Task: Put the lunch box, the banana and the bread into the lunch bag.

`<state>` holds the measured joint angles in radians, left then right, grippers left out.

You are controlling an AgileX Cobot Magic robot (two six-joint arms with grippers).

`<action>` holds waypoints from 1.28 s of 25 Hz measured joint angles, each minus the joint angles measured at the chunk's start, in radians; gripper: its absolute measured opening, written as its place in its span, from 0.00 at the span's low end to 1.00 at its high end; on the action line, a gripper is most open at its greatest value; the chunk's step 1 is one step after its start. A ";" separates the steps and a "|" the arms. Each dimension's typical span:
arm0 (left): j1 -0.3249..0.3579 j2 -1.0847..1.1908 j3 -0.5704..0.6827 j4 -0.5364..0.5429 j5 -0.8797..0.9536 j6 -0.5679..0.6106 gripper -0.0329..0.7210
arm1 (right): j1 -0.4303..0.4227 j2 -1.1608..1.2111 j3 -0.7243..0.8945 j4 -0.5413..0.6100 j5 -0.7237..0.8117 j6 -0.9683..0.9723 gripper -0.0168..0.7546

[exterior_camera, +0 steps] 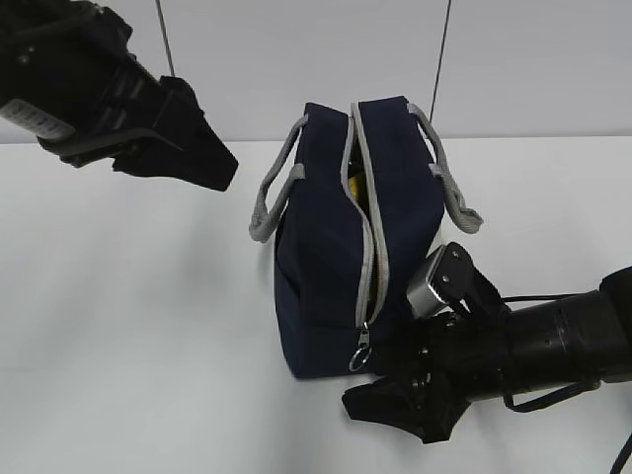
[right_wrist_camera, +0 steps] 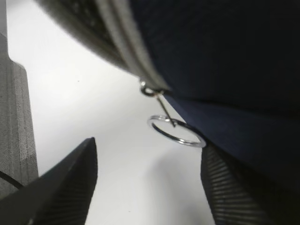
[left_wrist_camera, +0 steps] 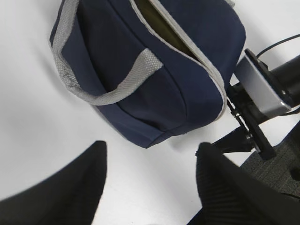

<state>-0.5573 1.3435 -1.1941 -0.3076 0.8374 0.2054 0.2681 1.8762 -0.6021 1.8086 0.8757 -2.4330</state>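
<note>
The navy lunch bag (exterior_camera: pixel 341 247) stands mid-table with its grey zipper open along the top. A bit of yellow, the banana (exterior_camera: pixel 353 188), shows inside the opening. The lunch box and the bread are hidden. My right gripper (exterior_camera: pixel 375 385) is open and low on the table at the bag's near end, its jaws on either side of the metal ring pull (right_wrist_camera: pixel 177 131) without touching it. In the right wrist view the gripper (right_wrist_camera: pixel 147 152) is empty. My left gripper (exterior_camera: pixel 222 168) hovers open and empty above and left of the bag (left_wrist_camera: pixel 154 70); it also shows in the left wrist view (left_wrist_camera: pixel 152 157).
The white table (exterior_camera: pixel 128 326) spreads on all sides of the bag. Two grey strap handles (exterior_camera: pixel 272 193) hang off the bag's sides. The right arm's silver camera block (left_wrist_camera: pixel 262 89) sits close to the bag's end.
</note>
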 joint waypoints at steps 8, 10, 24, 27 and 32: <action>0.000 0.000 0.000 0.000 0.003 0.000 0.61 | 0.000 0.000 0.000 -0.026 -0.060 0.079 0.69; 0.000 0.000 0.000 0.000 0.003 0.000 0.61 | 0.000 0.000 0.000 -0.044 -0.072 0.101 0.69; 0.000 0.000 0.000 0.000 0.012 0.000 0.61 | 0.000 0.000 0.000 0.000 0.051 0.060 0.69; 0.000 0.000 0.000 0.000 0.014 0.000 0.61 | 0.000 0.000 0.000 0.000 0.061 0.053 0.69; 0.000 0.000 0.000 0.000 0.014 0.000 0.61 | 0.000 0.000 0.000 0.002 0.061 0.050 0.69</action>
<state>-0.5573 1.3435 -1.1941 -0.3076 0.8511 0.2054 0.2681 1.8762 -0.6021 1.8111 0.9370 -2.3825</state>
